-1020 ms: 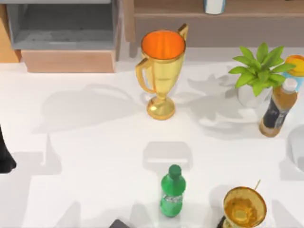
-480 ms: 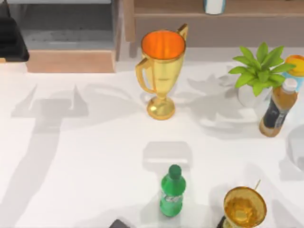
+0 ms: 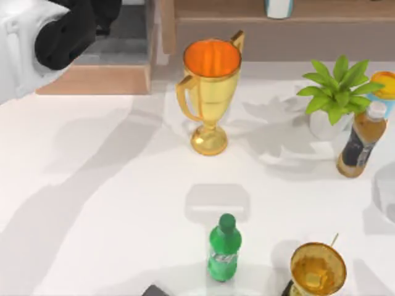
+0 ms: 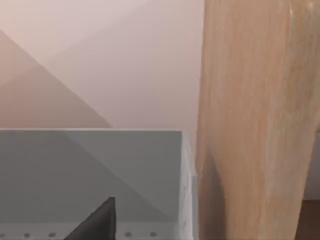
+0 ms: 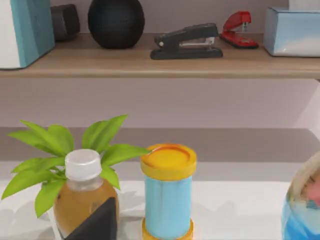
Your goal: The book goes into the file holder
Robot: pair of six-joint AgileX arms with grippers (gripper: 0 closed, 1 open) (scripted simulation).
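— While the left arm hangs over the file holder point(image 3: 126, 43), what stands around it?
— The gold trophy point(image 3: 210, 92) is just right of it, with the wooden shelf point(image 3: 222, 9) behind the trophy. A green bottle point(image 3: 223, 250) stands well in front of the trophy on the tabletop point(image 3: 111, 185).
— And the left end effector point(image 3: 65, 34)?
— It is over the holder, left of the trophy. Whether it is spread or pressed together, I cannot tell, nor where the book lies or points.
— What has changed?
— Half a second ago only a dark tip sat left of the trophy. Now the arm covers the holder's far side. The right arm idles by the tea bottle point(image 3: 361, 142), right of the trophy.

The trophy point(image 3: 210, 86) is gold, orange inside; beside it, the file holder point(image 3: 117, 46) is grey with tan base.
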